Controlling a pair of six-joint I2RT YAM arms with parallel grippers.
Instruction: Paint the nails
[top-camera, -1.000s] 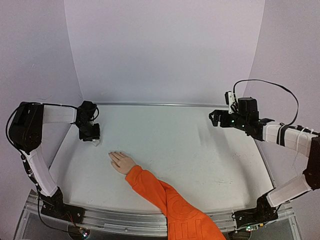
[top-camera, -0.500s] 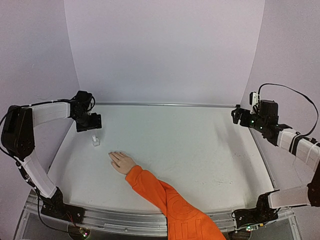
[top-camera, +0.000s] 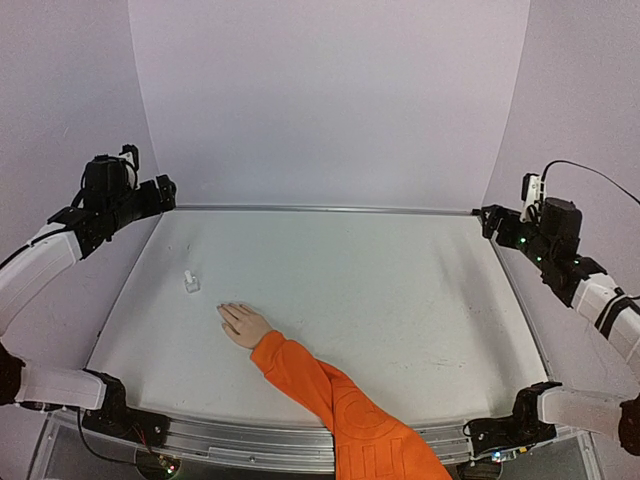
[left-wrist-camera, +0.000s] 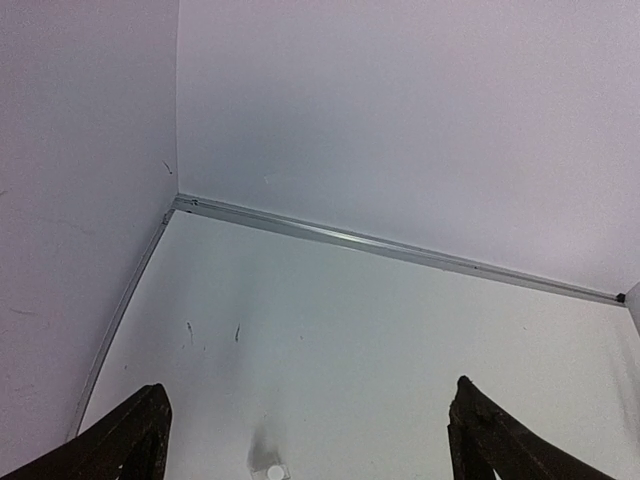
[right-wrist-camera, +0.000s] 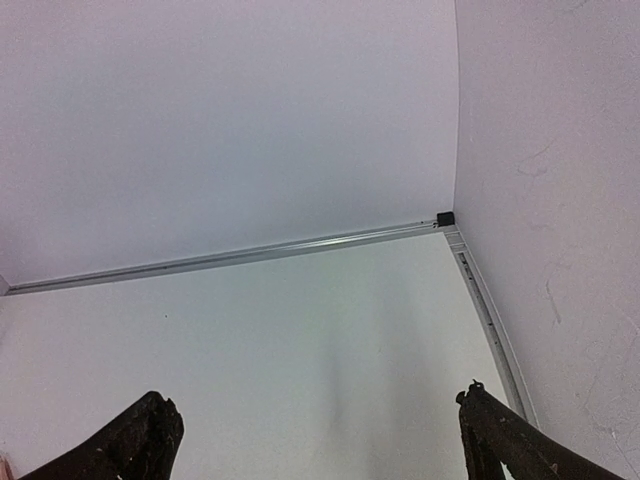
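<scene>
A small pale hand (top-camera: 243, 324) lies flat on the white table, ending a bright orange sleeve (top-camera: 330, 398) that comes in from the near edge. The nails (top-camera: 225, 314) at its fingertips are too tiny to make out. A small white bottle (top-camera: 189, 283) stands upright left of and behind the hand; its top (left-wrist-camera: 270, 471) shows at the bottom edge of the left wrist view. My left gripper (top-camera: 163, 190) hangs high at the far left, open and empty (left-wrist-camera: 305, 435). My right gripper (top-camera: 488, 219) hangs high at the far right, open and empty (right-wrist-camera: 320, 440).
A metal rail (top-camera: 320, 209) runs along the table's back edge under the pale curved backdrop. Side rails (right-wrist-camera: 485, 310) border the table left and right. The arm bases (top-camera: 110, 410) sit at the near corners beside the front rail.
My left gripper has opened off the white bottle, risen and drawn back to the far left. The bottle stays standing. My right gripper has pulled back to the right.
</scene>
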